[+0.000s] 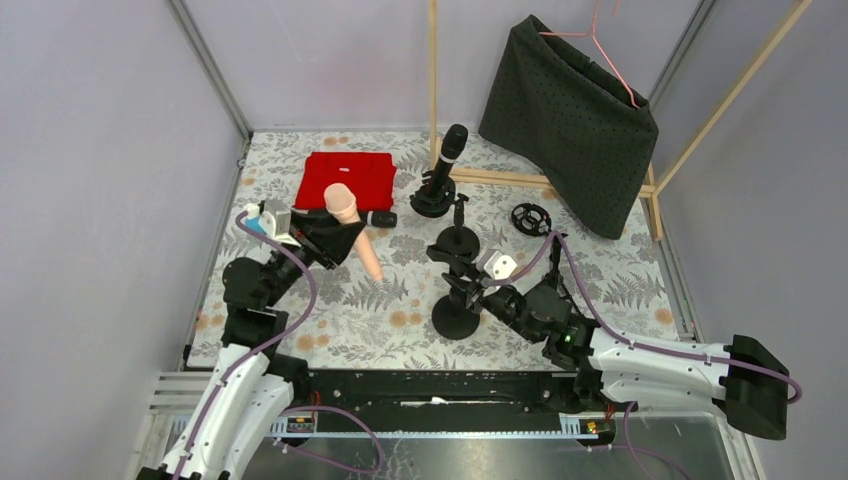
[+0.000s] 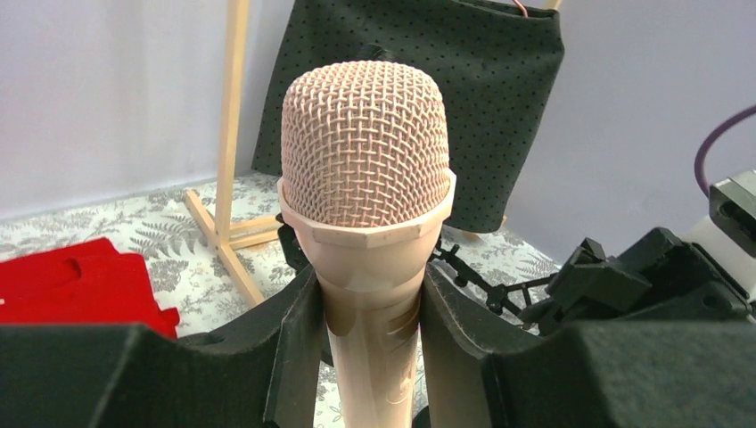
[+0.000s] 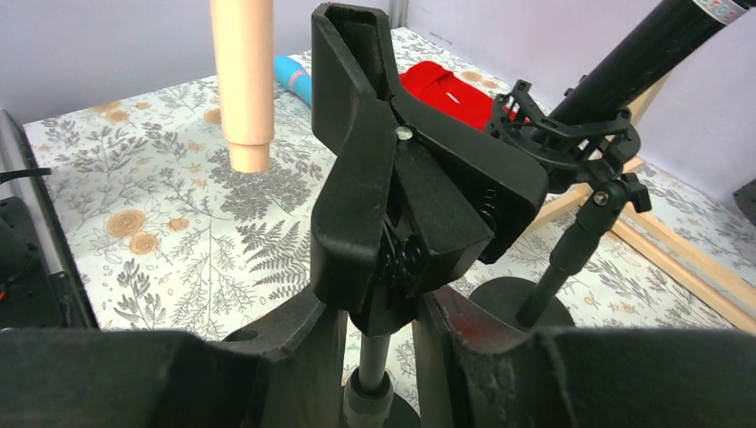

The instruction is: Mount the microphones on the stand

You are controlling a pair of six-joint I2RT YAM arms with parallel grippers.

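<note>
Left arm stretched forward over left half of table (image 1: 330,325), wrist tipped up. Left gripper (image 2: 374,357) clamped on peach-pink microphone (image 2: 365,169) just below mesh head. Mic held off table, head up, tail slanting down beside stand clip (image 3: 401,178), not touching. Right arm reaches in low from right, elbow bent. Right gripper (image 3: 379,334) pinches base of clip on near stand's post. Black microphone (image 1: 448,150) sits tilted in far stand (image 1: 433,200). Red cloth (image 1: 345,178) lies beyond left gripper.
</note>
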